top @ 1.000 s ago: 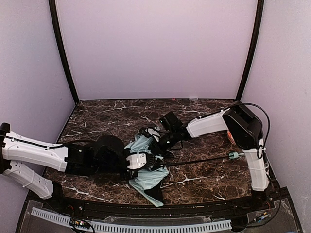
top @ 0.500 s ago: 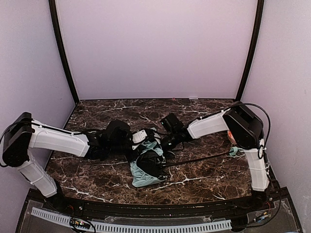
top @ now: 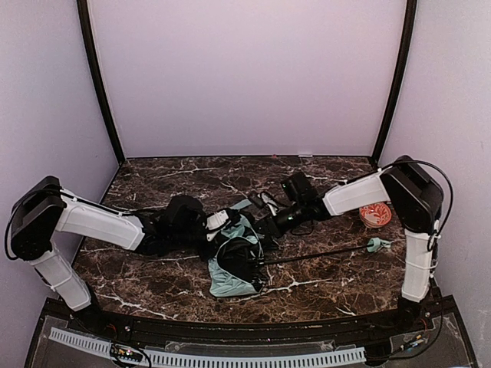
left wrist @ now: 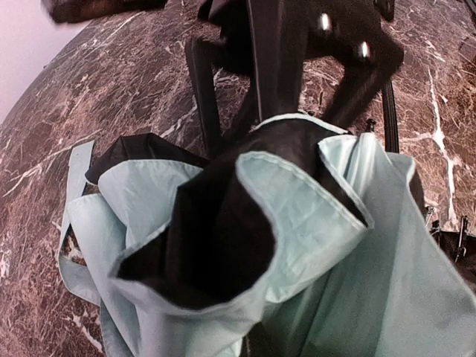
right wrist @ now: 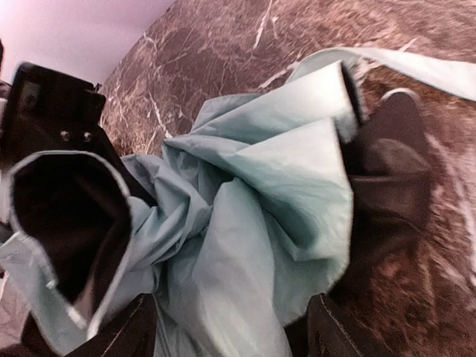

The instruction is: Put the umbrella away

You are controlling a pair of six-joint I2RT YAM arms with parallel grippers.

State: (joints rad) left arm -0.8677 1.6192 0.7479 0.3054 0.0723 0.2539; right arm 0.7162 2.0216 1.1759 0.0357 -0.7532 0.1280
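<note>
The umbrella (top: 232,264) lies crumpled at the middle of the marble table, mint-green fabric outside and black lining showing. Its thin black shaft (top: 314,254) runs right to the small mint handle (top: 376,245). My left gripper (top: 221,228) is pressed into the left side of the canopy, shut on a bunch of the fabric (left wrist: 297,223), which hides its fingers in the left wrist view. My right gripper (top: 265,223) is at the canopy's upper right. In the right wrist view the right gripper (right wrist: 230,331) is open, with loose mint fabric (right wrist: 260,193) between its fingers.
A small orange-and-white patterned round object (top: 375,215) sits near the right wall, beside the right arm's elbow. Purple walls close the table on three sides. Both arms reach inward and meet over the canopy.
My left arm swung up and toward the back, dragging the canopy into a tighter bunch. My right arm drew back to the right, uncovering the orange-and-white object, and its jaws widened.
</note>
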